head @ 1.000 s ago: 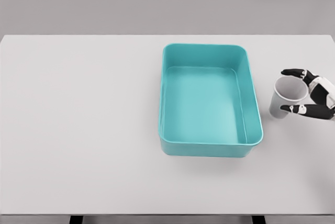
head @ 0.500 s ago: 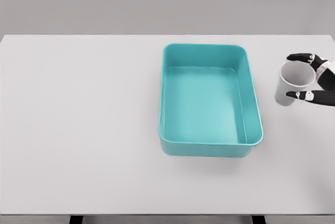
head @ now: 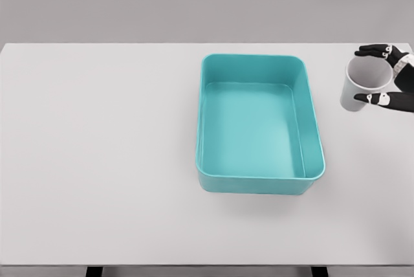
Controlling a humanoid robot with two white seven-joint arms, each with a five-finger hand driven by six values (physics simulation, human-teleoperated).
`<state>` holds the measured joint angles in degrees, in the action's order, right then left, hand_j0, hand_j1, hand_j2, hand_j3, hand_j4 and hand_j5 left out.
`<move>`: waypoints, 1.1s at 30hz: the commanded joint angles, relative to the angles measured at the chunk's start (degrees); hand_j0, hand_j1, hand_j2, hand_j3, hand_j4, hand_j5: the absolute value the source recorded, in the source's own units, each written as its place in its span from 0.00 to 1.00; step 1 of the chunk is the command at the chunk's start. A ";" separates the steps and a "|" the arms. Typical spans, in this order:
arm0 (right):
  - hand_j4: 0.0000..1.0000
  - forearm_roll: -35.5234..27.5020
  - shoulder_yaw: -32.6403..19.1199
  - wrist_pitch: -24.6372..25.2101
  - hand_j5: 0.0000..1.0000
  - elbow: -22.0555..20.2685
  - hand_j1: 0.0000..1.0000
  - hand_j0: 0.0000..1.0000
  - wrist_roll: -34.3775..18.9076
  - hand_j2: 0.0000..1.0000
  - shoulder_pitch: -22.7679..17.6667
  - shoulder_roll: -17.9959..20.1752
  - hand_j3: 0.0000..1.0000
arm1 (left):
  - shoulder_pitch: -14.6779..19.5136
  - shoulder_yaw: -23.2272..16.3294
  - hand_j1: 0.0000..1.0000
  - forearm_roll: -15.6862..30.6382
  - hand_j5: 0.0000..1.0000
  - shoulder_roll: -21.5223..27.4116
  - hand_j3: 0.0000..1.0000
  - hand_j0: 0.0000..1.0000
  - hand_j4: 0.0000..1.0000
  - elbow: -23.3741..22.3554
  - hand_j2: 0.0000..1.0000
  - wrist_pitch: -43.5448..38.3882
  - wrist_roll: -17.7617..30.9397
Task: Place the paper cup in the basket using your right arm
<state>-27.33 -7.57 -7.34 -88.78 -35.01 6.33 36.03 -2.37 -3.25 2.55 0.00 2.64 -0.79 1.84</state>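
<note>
A white paper cup [head: 361, 87] is held upright in the air at the far right, its open mouth facing up. My right hand [head: 378, 74] is shut on it, black fingers curled around its far and near sides. The cup hangs to the right of the teal basket [head: 314, 121], clear of its right wall. The basket is a rectangular tub standing right of the table's middle, and nothing lies in it. The left arm does not show.
The white table [head: 97, 160] runs across the whole view, with its far edge along a grey wall and its front edge near the bottom of the picture.
The right hand has lifted the cup off the table. It now sits higher in the picture and slightly further right than a second ago.
</note>
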 commanded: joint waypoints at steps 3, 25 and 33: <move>0.74 -0.35 0.62 0.13 0.74 -0.07 0.74 0.74 0.01 0.74 0.44 -0.43 0.74 | 0.00 0.00 1.00 0.00 1.00 0.00 1.00 1.00 1.00 -0.01 1.00 0.00 0.01; 0.74 0.61 8.36 2.24 0.74 0.10 0.74 0.74 0.01 0.74 8.88 -6.32 0.74 | 0.00 0.00 1.00 0.00 1.00 0.00 1.00 1.00 1.00 -0.01 1.00 0.00 0.01; 0.74 2.63 10.38 3.65 0.74 0.10 0.74 0.74 0.01 0.74 11.16 -10.01 0.74 | 0.00 0.00 1.00 0.00 1.00 0.00 1.00 1.00 1.00 -0.01 1.00 0.00 0.01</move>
<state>-25.32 2.46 -4.45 -88.56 -35.01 17.67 27.19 -2.37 -3.25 2.55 0.00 2.65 -0.79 1.84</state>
